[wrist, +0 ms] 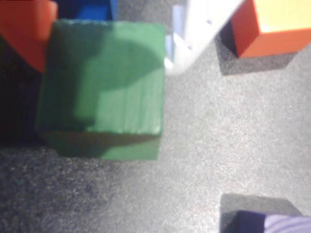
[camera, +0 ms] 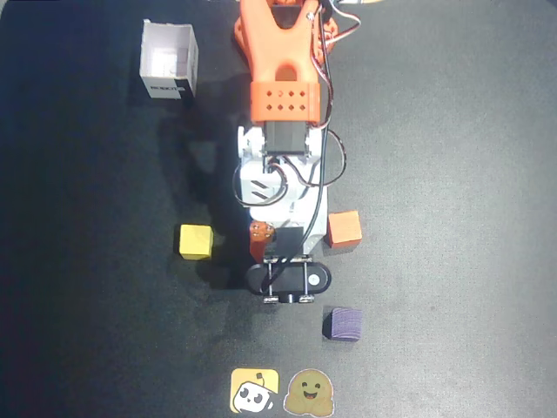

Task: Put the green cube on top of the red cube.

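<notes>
In the wrist view the green cube (wrist: 104, 87) fills the upper left and sits between my two fingers. The orange finger (wrist: 24, 29) presses its left edge and the white finger (wrist: 201, 24) meets its right edge. My gripper (wrist: 109, 53) is shut on it, low over the dark mat. The red cube (wrist: 272, 24) stands apart to the right of the white finger. In the overhead view it (camera: 344, 228) is just right of my gripper (camera: 283, 252). The arm and the camera mount hide the green cube there.
A yellow cube (camera: 196, 241) lies left of the gripper. A purple cube (camera: 344, 323) lies below and to the right, and its corner shows in the wrist view (wrist: 272, 223). A white open box (camera: 170, 61) stands at the upper left. Something blue (wrist: 90, 9) shows behind the green cube.
</notes>
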